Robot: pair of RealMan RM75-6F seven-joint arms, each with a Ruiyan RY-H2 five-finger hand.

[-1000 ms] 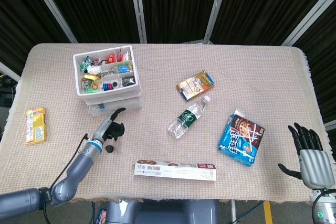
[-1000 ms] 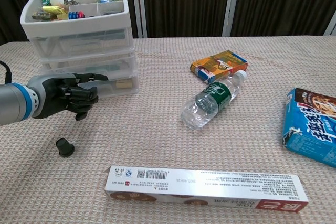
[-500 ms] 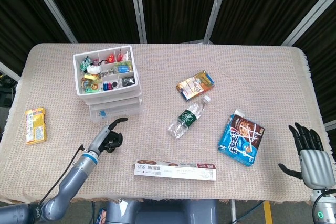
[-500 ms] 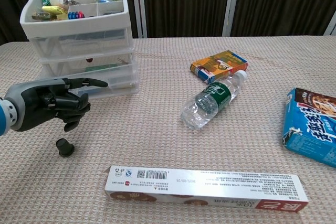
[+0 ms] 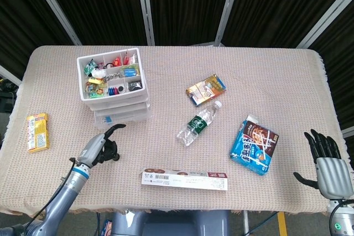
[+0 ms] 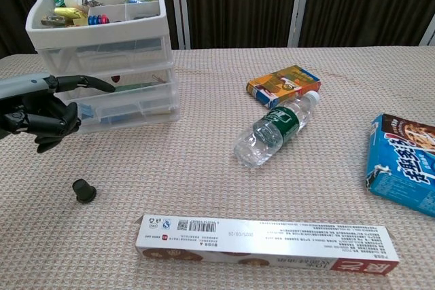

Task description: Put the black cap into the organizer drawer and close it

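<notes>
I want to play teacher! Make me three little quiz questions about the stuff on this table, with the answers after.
1. True or false: the left hand holds the black cap.
2. What lies nearest the cap? A) bottle B) long box C) blue packet
3. Fill in: the organizer has its lowest drawer pulled ____.

Key: 1. False, the cap lies on the table, apart from the hand. 2. B. 3. Out (partly open).
</notes>
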